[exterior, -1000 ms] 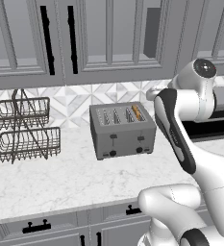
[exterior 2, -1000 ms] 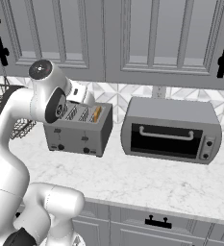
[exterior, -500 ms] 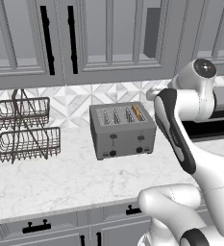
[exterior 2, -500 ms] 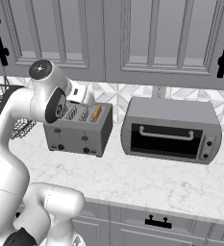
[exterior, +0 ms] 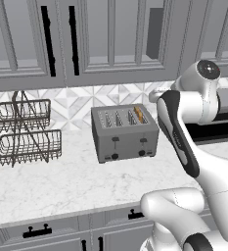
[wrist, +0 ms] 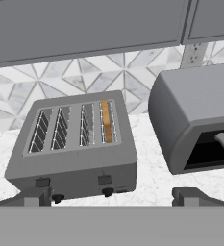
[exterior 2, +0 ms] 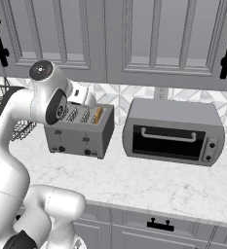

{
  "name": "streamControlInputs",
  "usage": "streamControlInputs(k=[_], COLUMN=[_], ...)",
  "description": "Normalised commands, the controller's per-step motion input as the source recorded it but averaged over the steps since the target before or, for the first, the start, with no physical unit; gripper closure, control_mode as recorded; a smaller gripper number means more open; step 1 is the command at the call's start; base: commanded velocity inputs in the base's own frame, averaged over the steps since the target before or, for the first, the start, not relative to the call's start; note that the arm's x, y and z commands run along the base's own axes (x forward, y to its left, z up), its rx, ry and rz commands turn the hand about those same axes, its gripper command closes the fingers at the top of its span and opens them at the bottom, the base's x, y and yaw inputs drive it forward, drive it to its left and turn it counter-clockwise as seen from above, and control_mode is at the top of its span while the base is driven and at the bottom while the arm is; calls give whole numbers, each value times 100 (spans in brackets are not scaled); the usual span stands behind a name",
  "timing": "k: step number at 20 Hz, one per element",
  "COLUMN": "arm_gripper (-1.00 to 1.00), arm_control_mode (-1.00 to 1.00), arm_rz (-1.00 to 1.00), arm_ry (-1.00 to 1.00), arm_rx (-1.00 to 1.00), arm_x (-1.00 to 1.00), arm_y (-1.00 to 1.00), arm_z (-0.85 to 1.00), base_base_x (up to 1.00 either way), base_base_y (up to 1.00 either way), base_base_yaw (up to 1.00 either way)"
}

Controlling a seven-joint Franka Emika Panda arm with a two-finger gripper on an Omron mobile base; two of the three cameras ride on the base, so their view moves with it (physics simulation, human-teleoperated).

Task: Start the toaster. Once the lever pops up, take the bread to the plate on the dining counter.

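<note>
Left of the jaws (wrist: pixel 111 194), a two-tier wire basket (exterior: pixel 23 132) stands on the marble surface (exterior: pixel 61 181) against the tiled wall. The jaws are spread wide, holding nothing, hovering above and in front of the toaster (wrist: pixel 75 144). The toaster sits ahead of and below them, its two levers and knobs facing them. The bread (wrist: pixel 106 120) stands in the rightmost slot, between the fingertips (wrist: pixel 34 197) as seen from the hand. Right of the jaws sits a grey oven (exterior 2: pixel 173 131), just beside the toaster.
</note>
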Motion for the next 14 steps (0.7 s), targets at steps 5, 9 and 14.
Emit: streamControlInputs(k=[5,9,14], arm_gripper=[-100,-100,-100], arm_control_mode=[-100,-100,-100], arm_rz=[0,0,0], arm_ry=[0,0,0], arm_rx=[0,0,0], arm_x=[0,0,0], arm_y=[0,0,0], arm_z=[0,0,0], base_base_x=[0,0,0], base_base_y=[0,0,0], base_base_yaw=[0,0,0])
